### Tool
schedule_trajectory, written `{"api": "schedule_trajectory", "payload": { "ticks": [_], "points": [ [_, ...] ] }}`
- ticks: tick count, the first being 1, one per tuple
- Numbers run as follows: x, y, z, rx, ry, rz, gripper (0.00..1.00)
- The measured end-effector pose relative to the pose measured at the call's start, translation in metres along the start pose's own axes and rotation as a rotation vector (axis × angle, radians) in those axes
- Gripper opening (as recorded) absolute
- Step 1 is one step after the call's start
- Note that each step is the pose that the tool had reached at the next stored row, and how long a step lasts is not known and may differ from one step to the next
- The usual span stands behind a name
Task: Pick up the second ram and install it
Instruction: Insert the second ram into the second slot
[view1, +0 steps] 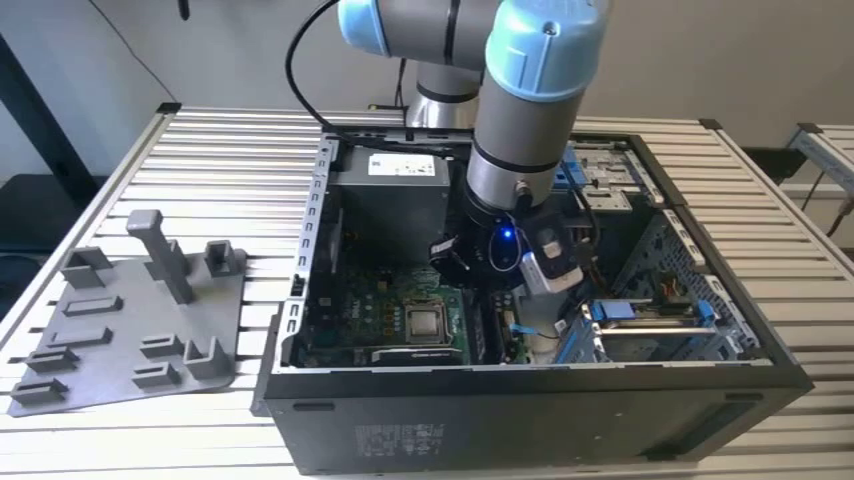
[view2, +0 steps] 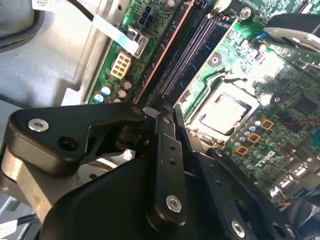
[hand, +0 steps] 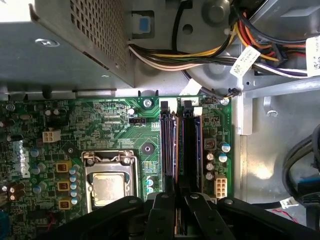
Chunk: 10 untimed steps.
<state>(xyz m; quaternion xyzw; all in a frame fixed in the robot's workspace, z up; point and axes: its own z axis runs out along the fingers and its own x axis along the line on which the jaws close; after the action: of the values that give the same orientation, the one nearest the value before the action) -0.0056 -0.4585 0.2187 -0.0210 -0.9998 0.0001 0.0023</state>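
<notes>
Over the motherboard (hand: 115, 125) inside the case (view1: 534, 420), the hand (hand: 176, 212) is clamped on the ram (hand: 176, 150), which stands edge-down along the slots (view2: 187, 52), where a slight tilt or offset could probably jam it against a slot wall.

Bright even daylight, glare on the motherboard (view2: 280, 70) (second wrist view), shadowed case (view1: 534, 400) interior, sharp focus

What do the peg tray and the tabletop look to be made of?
Peg tray: matte grey, uniform and seamless, likely moulded or printed plastic. Tabletop: pale ribbed slats with a dull metallic sheen, probably aluminium profile, though painted steel is possible.
</notes>
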Motion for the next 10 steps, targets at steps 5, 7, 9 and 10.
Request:
{"api": "schedule_trajectory", "payload": {
  "ticks": [5, 7, 9, 10],
  "points": [
    [0.0004, 0.0003, 0.0006, -0.0012, -0.0009, -0.050, 0.14],
    [0.0004, 0.0001, 0.0006, -0.0003, -0.0007, -0.054, 0.14],
    [0.0004, 0.0001, 0.0013, -0.0002, -0.0006, -0.056, 0.14],
    [0.0004, 0.0001, 0.0014, -0.0001, -0.0006, -0.057, 0.14]
  ]
}}
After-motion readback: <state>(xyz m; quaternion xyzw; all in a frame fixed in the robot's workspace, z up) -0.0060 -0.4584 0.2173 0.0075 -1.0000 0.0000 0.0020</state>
